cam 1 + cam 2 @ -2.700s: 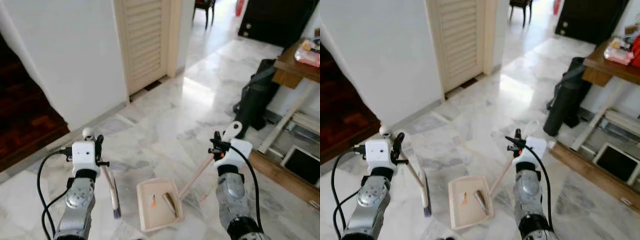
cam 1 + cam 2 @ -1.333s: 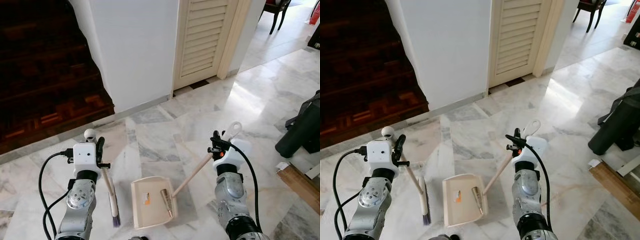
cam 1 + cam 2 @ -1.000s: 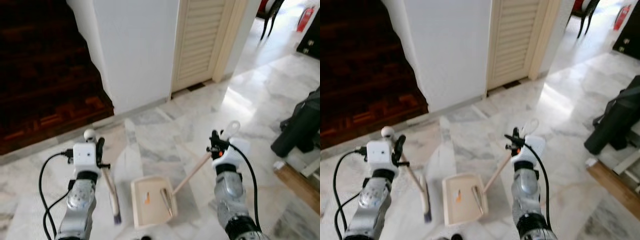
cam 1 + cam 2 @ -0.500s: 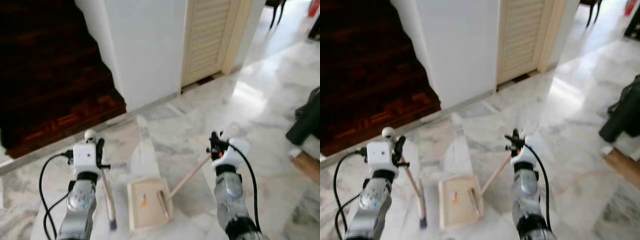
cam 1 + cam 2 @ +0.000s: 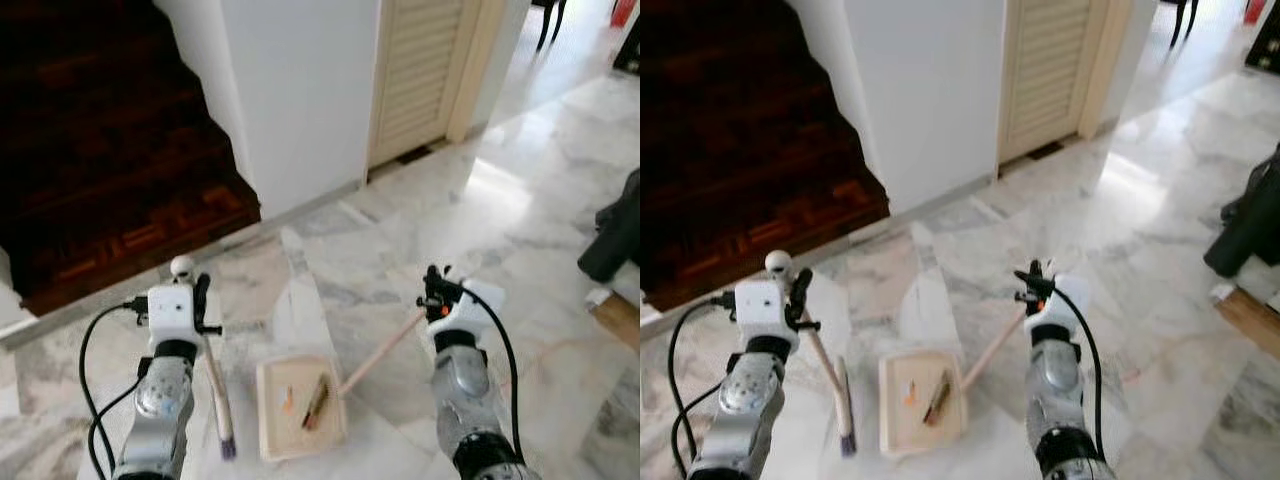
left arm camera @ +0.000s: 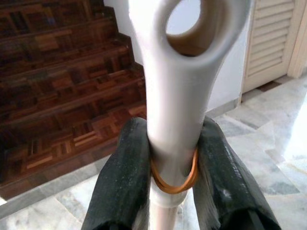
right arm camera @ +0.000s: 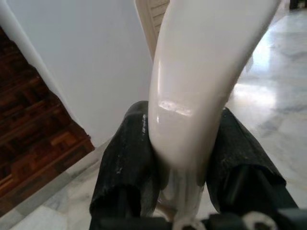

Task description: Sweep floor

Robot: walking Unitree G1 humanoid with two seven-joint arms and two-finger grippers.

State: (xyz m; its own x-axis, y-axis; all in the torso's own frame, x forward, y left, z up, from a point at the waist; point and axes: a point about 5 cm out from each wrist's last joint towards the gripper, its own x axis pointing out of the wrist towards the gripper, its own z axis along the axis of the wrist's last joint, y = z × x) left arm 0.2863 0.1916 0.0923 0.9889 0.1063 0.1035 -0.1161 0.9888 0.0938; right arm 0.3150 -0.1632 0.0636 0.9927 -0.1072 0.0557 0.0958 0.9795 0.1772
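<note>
Left side first. My left gripper (image 6: 172, 167) is clenched on the white handle of the brush (image 5: 220, 405); the wrist view has both black fingers (image 6: 123, 182) pressed against the shaft, with a rubber band (image 6: 173, 179) around it. In the head views the brush hangs low left of centre, its long axis running from the gripper down toward the bottom edge, bristle end (image 5: 228, 448) lowest, over the marble floor (image 5: 520, 230). I can't tell whether the bristles touch the floor.

Centre, low in frame: the dustpan (image 5: 300, 405), tray flat or near flat at the floor, just right of the brush head. Two bits lie in it: a small orange scrap (image 5: 288, 404) and a longer brownish piece (image 5: 315, 402) lying diagonally.

Right: the dustpan's handle (image 5: 380, 352) rises diagonally toward the upper right to my right gripper (image 7: 184, 167), which is grasping the cream grip end with its fingers on both sides.

What matters next: the brush sits left of the pan, nearly parallel to its left wall, so any stroke into the tray would go left to right. The left arm holds the sweeping tool; the right only steadies the pan.

Count: one brush, one dustpan, two debris pieces in the tray. I see no loose debris on the floor nearby, though the frames are soft.

Upper left: dark wooden stairs (image 5: 100, 150); upper centre: a white wall (image 5: 300, 90) and a louvred door (image 5: 425, 70).
</note>
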